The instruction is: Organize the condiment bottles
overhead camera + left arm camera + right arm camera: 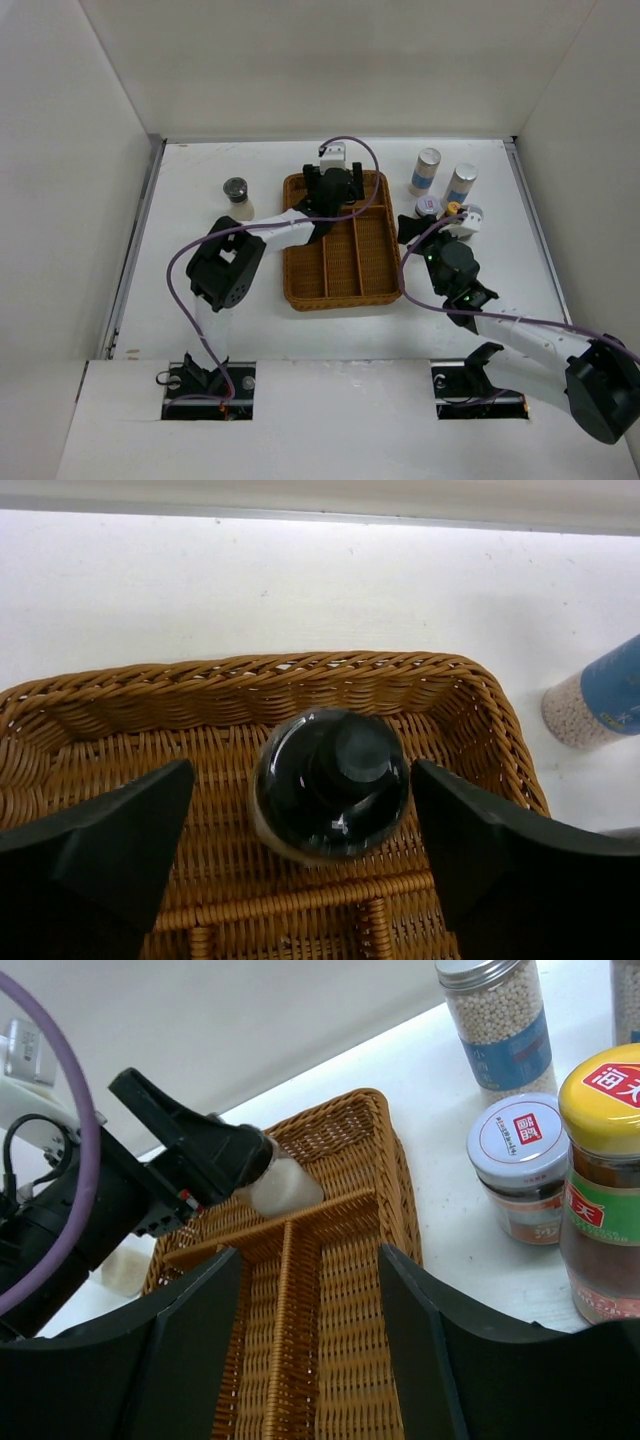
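Standing in the far cross compartment of the wicker tray (300,670), the black-capped white bottle (332,780) sits upright directly between the fingers (110,850) of the left end effector (335,188). That end effector is spread, with a gap of bare wicker on each side of the bottle, so neither finger touches it. No writing shows on its glossy black cap. Ahead and to the right of this end effector, off the tray on the bench (200,290), is a tall cylinder (600,700) with a blue band and pale granules inside. Its print is too blurred to read. Well to this end effector's left, a dark-lidded short jar (237,197) stands alone on the bench.

The right end effector (310,1252) is also spread and grips nothing. It is just past the tray's right edge, pointing across at the long compartments. Just to its right stands the yellow-capped sauce bottle (600,1200), whose cap carries a red patch reading "海天". A green strip on its label shows "天". Beside it, slightly farther ahead, a short jar (522,1165) has a white lid with a small red square logo. The characters on that logo are too small to make out. Beyond that jar is a silver-lidded tall cylinder (497,1025) of white beads with a blue band. A second one (460,185) stands to the right of the first.
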